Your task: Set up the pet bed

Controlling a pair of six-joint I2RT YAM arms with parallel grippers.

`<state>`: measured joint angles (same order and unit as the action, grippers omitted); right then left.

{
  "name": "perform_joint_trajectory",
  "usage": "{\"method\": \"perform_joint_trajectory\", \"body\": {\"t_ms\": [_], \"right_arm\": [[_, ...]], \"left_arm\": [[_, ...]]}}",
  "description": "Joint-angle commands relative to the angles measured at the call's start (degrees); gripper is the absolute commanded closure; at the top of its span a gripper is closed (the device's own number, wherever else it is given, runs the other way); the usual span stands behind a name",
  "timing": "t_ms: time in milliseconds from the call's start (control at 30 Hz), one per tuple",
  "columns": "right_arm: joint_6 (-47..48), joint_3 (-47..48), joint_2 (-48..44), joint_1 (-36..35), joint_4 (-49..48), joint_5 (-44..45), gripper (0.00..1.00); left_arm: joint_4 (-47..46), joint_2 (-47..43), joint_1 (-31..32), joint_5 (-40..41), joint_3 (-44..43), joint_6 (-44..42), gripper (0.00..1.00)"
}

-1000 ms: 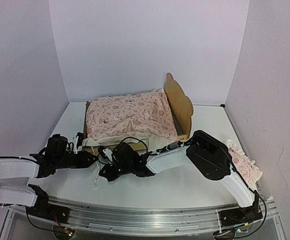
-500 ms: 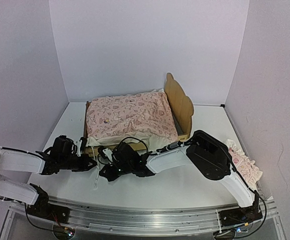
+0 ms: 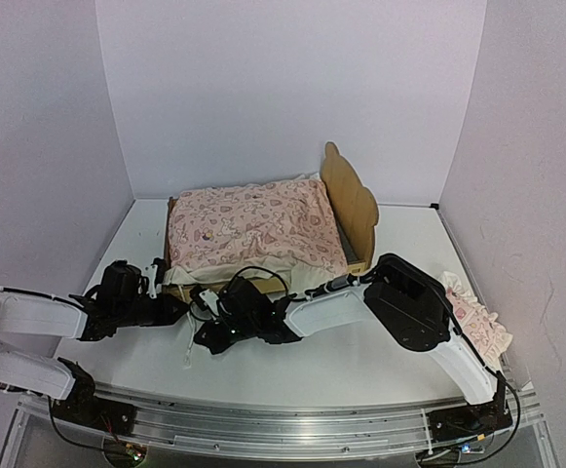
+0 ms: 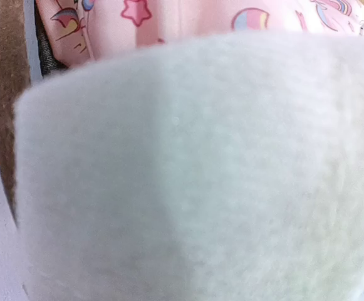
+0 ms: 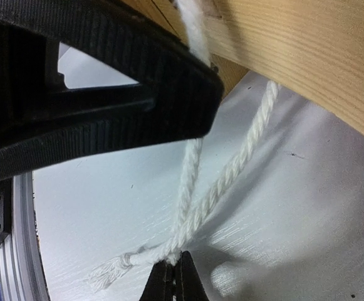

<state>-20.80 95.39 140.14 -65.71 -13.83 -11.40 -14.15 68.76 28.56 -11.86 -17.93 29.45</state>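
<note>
**A:** Top external view: where is the pet bed (image 3: 351,203)?

**B:** In the middle of the frame, on the white desk (image 3: 360,366), with its headboard to the right and a pink quilt (image 3: 248,229) spread over it. A ruffled pillow (image 3: 475,322) lies at the right edge, well apart.

**A:** And the right jaws?

**B:** They are just below the bed's near rail, left of centre. The right wrist view shows them closed on a white cord (image 5: 232,172) that runs down from the wooden rail.

**A:** The left jaws?

**B:** They are at the bed's lower-left corner. White fleece (image 4: 200,175) fills the left wrist view, so I cannot tell whether they are open or closed.
</note>
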Motion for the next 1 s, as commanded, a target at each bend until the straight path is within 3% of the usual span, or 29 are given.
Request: {"method": "perform_joint_trajectory", "body": {"t_ms": [0,67,333,433,833,900,967], "right_arm": [[0.55,1.48,-1.23,-0.46,0.73,-0.73,1.0],[1.22,1.21,-1.62,-0.47,1.17,-0.65,0.99],[10.14,-3.0,-9.05,-0.52,9.76,1.8,0.7],[11.25,-3.61,-10.58,-0.78,12.7,1.63,0.64],[16.52,-1.57,-3.75,-0.9,13.75,5.53,0.59],[17.62,-1.85,-3.58,-0.91,13.75,5.96,0.63],[18.28,-2.6,-3.74,-0.91,13.75,6.33,0.74]], "left_arm": [[-5.41,1.55,-0.17,0.36,-0.66,-1.94,0.89],[-4.21,1.43,-0.17,0.58,-1.07,-1.95,0.99],[8.89,-3.27,-0.15,0.12,-3.85,-1.82,1.0],[10.07,-4.27,-0.17,0.23,-3.04,-1.35,1.0],[10.09,-4.6,-0.17,0.0,-2.67,-1.49,1.0],[9.97,-4.63,-0.19,0.1,-2.48,-1.46,1.0],[10.02,-4.67,-0.17,0.17,-2.39,-1.51,1.0]]}}
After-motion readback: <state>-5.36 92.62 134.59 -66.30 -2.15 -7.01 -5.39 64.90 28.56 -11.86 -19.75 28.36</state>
